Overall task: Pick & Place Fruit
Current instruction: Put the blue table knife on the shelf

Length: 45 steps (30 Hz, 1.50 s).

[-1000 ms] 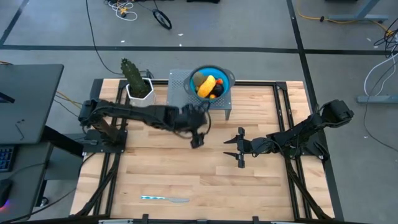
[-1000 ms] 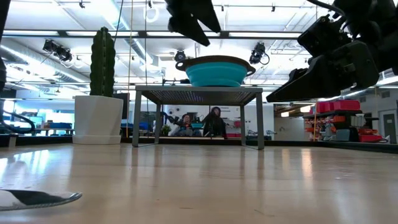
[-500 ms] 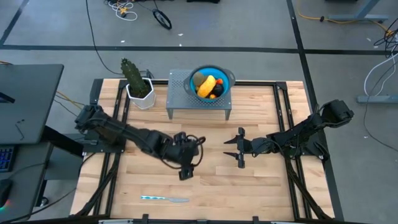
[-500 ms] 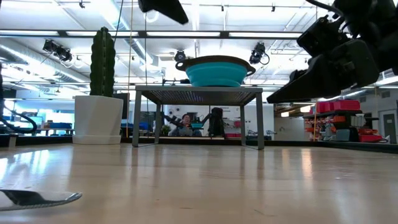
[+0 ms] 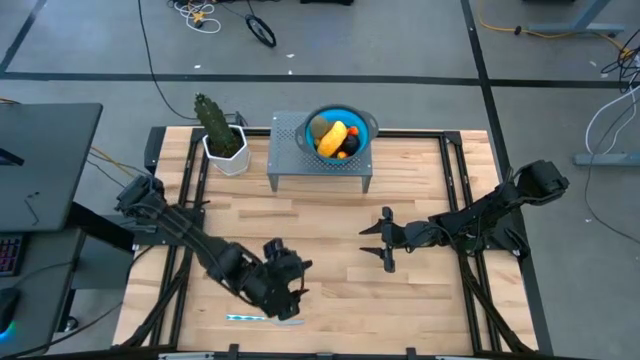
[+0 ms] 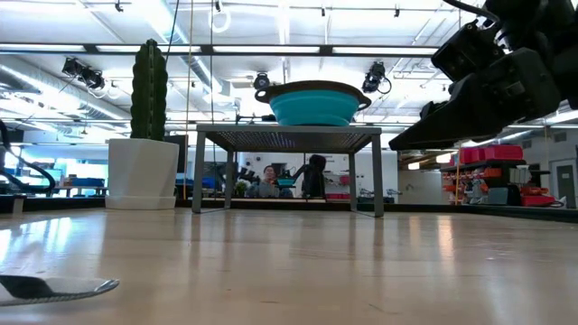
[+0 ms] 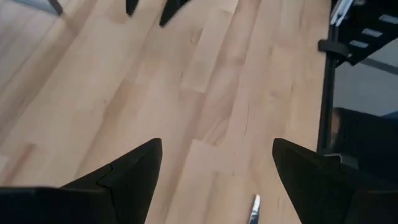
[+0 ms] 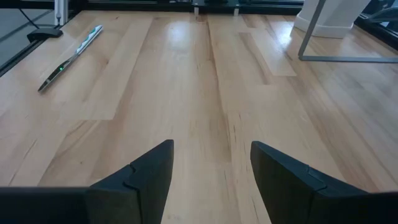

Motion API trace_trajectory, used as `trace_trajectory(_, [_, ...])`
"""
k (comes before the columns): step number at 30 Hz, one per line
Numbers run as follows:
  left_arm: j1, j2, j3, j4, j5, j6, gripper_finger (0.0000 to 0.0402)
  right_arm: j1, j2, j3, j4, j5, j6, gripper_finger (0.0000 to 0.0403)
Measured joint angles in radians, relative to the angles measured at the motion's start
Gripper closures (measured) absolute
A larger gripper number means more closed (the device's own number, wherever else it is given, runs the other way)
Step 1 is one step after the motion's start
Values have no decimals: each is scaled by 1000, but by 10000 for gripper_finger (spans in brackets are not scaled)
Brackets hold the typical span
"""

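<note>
The left gripper (image 5: 290, 298) hung wide open and empty high above the knife (image 5: 265, 319), well away from the fruit (image 5: 335, 138), apparently lined up for a pick. The fruit sat in the bowl (image 5: 361, 124) on the rack (image 5: 285, 150); the right gripper (image 5: 386, 238), open and empty, waited between knife and rack.

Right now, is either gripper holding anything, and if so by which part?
Nothing is held. The left gripper hangs open near the knife, with bare table between its fingers. The right gripper is open and empty over mid-table. The fruit sits in the blue bowl.
</note>
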Motion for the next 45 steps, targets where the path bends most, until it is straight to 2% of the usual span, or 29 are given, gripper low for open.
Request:
trace_trajectory(5, [-51,55,0,25,3,-55,88,0,0,-1,12,0,-3,179])
trace_trajectory(12, [-77,156,-1,26,171,-81,88,0,0,-1,18,0,-3,179])
trace_trajectory(15, [-94,201,-1,-17,269,-85,88,0,0,-1,18,0,-3,179])
trace_trajectory(19, [-115,236,-2,-82,339,-108,88,1,0,-1,15,0,-3,179])
trace_trajectory(25, [-126,248,-3,-159,353,-113,88,1,3,0,14,1,-3,179])
trace_trajectory(31, [-138,280,-3,-154,362,-104,88,1,3,0,9,1,-3,179])
trace_trajectory(38, [-152,281,-42,-154,443,-137,88,1,4,0,4,1,-3,179])
trace_trajectory(45, [-176,281,-52,-144,424,-201,88,1,5,0,2,2,-6,179])
